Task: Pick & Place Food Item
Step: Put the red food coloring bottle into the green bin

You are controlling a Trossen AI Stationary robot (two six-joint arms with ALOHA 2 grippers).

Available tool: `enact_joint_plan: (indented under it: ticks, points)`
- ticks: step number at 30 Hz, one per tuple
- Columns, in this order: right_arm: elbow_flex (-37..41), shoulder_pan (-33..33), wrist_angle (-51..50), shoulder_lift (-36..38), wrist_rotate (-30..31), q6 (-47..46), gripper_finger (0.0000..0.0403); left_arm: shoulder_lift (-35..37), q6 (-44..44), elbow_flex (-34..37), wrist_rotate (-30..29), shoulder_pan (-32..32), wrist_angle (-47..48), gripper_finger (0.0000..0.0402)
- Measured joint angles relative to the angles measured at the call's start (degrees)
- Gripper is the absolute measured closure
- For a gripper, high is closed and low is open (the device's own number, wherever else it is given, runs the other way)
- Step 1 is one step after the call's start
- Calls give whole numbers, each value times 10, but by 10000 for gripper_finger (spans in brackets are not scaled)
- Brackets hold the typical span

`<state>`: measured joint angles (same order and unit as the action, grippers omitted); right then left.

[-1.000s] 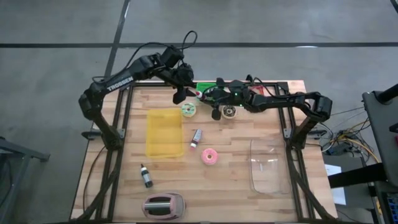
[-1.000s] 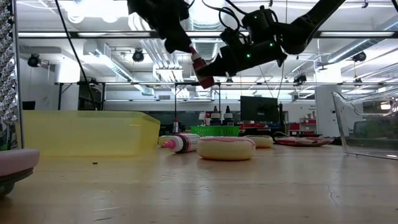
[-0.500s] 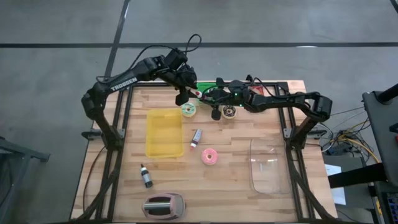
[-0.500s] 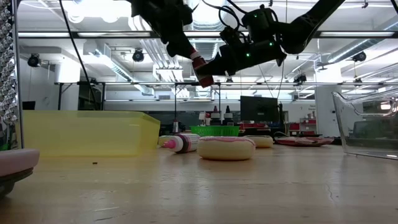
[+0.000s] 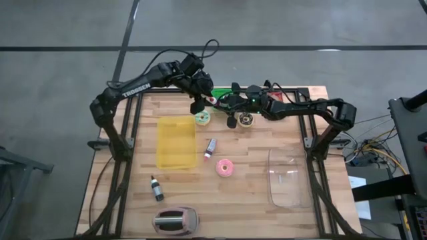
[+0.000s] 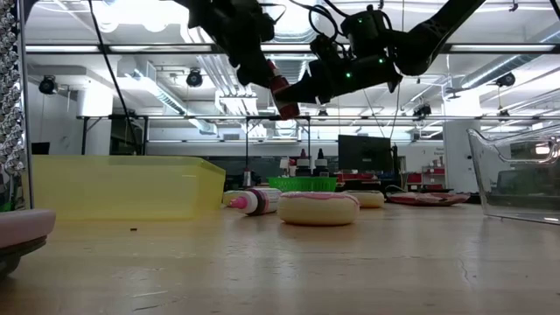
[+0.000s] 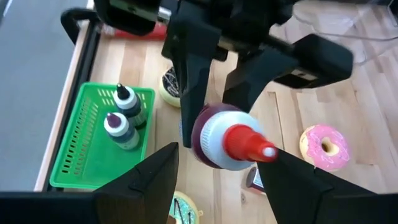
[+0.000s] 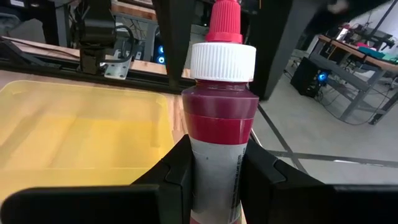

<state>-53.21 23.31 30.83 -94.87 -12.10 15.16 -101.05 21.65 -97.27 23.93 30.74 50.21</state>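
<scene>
A small squeeze bottle (image 8: 219, 112) with dark-red contents, a white cap and a red nozzle hangs in the air above the table's far middle (image 5: 212, 100), with my right gripper (image 8: 219, 162) shut on it. My left gripper (image 7: 224, 155) is open. Its fingers stand on either side of the bottle's cap end (image 7: 233, 140) and do not touch it. In the low view the bottle (image 6: 282, 96) is tilted, with the left gripper (image 6: 255, 66) above and left of it. The right gripper (image 6: 308, 90) is on its other side. My right gripper pinches the bottle's lower body (image 8: 216, 155) between its two fingers. The fingers come nearly level from the table's right and lie along the bottle. The bottle is lifted clear of the table, with its nozzle (image 8: 222, 18) pointing away from the gripper toward the left arm.
A green tray (image 7: 81, 143) with two bottles sits at the far edge. Below the grippers lie a yellow bin (image 5: 177, 141), several doughnuts (image 5: 225, 167), another bottle (image 5: 209, 148) and a dark bottle (image 5: 156, 189). A clear container (image 5: 288, 177) stands right and a pink toaster (image 5: 175, 220) near.
My left gripper has edged a little down, closing in on the bottle's cap end, and has stayed open. The right gripper and the bottle have kept still.
</scene>
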Motion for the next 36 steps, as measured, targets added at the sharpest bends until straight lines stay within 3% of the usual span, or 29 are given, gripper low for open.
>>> enact_joint_plan:
  ticks: [19, 36]
  points:
    - [0, 0, -5, 0, 0, -2, 323, -20, 14, -50, -8, -1, 7, 179]
    - [0, 0, -6, 0, -2, -1, 323, -22, 20, -47, -8, -3, 18, 179]
